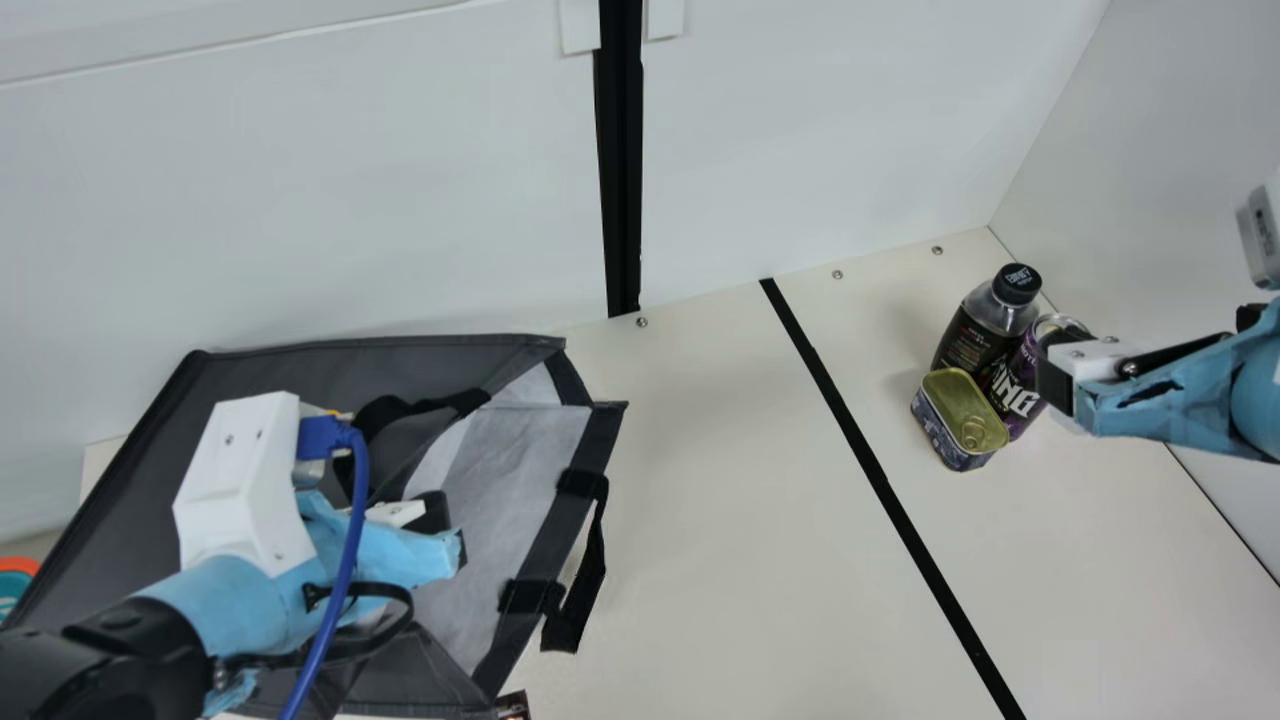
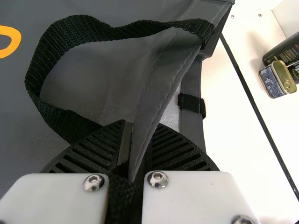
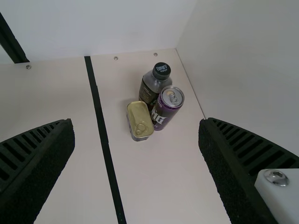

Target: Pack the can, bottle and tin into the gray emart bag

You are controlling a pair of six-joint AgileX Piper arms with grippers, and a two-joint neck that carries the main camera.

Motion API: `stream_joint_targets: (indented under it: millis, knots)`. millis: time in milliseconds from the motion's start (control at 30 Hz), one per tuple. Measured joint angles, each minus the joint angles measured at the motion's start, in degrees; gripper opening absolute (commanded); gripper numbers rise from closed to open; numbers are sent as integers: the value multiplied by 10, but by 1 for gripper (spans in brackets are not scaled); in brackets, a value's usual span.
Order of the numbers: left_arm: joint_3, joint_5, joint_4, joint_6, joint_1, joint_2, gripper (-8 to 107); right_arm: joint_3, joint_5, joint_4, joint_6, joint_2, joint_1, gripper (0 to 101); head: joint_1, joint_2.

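Observation:
My left gripper (image 1: 448,535) is over the gray bag (image 1: 515,460), which lies on its side with its mouth towards the table's middle. In the left wrist view the left gripper (image 2: 140,135) is shut on the rim fabric of the bag (image 2: 163,88). At the right, my right gripper (image 1: 1060,378) is beside the purple can (image 1: 1018,385); the bottle (image 1: 978,325) and gold-lidded tin (image 1: 955,415) stand close by. From the right wrist, the open right gripper (image 3: 135,122) frames the tin (image 3: 139,119), bottle (image 3: 152,86) and can (image 3: 166,109) with nothing between its fingers.
A black stripe (image 1: 880,480) crosses the cream table (image 1: 740,500) between bag and items. White walls (image 1: 820,130) stand behind and at the right. Two black straps hang from the bag's edge, and an orange and teal object (image 1: 14,580) is at the far left.

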Motion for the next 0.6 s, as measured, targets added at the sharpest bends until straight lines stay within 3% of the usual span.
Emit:
stream_joint_targets:
  millis: [600]
  knots:
    - [0,0,0,0,0,0,10,0,0,0,0,0,0,91,0,0]
